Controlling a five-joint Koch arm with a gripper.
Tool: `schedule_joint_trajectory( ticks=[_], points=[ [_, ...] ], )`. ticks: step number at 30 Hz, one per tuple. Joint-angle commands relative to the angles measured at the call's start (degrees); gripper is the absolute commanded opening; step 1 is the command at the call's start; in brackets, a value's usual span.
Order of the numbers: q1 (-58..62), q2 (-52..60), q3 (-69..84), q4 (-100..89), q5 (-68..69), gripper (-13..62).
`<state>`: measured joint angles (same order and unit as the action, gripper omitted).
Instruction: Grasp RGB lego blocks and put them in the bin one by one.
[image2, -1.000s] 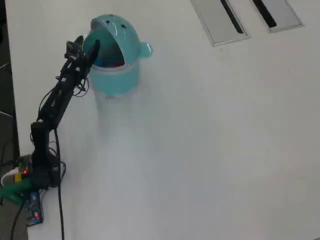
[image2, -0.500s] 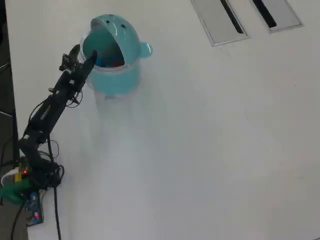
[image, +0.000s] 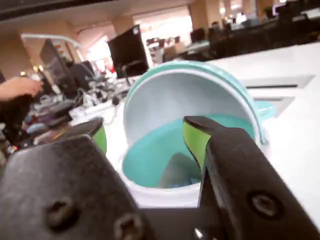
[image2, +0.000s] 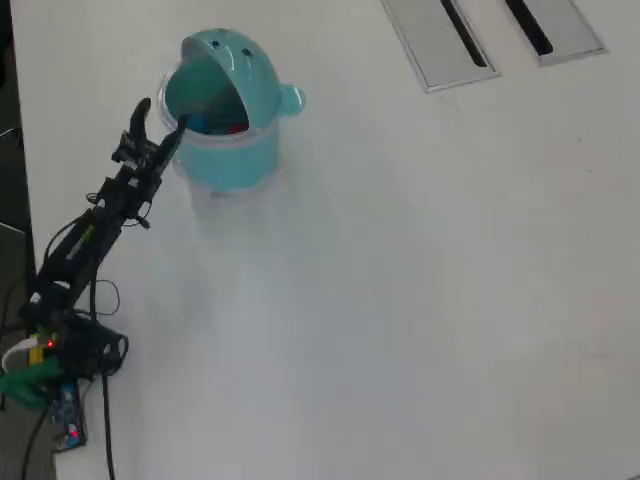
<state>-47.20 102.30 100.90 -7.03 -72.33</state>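
Overhead view: my tool (image2: 158, 118), jaws apart and empty, sits just left of the bin (image2: 240, 160), whose open mouth faces it; no blocks on the bench (image2: 420, 300).

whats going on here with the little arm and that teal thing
A small robot arm is working at a round teal bin with its flip lid tipped open. Its gripper is open and empty, just beside the bin's rim in the overhead view. Something red and something blue show inside the bin, likely lego blocks already dropped in. No blocks are visible on the white table.
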Motion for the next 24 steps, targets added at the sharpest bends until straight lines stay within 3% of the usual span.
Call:
schedule_joint_trajectory(
  ticks=[1, 12, 24],
  points=[
    [1.0, 4.7, -0.6, -5.1, 1.8, 28.7],
    [5.2, 16.6, 12.7, -5.5, 11.9, 31.7],
    [15.3, 27.7, 33.3, -14.9, 32.9, 32.4]
  ],
)
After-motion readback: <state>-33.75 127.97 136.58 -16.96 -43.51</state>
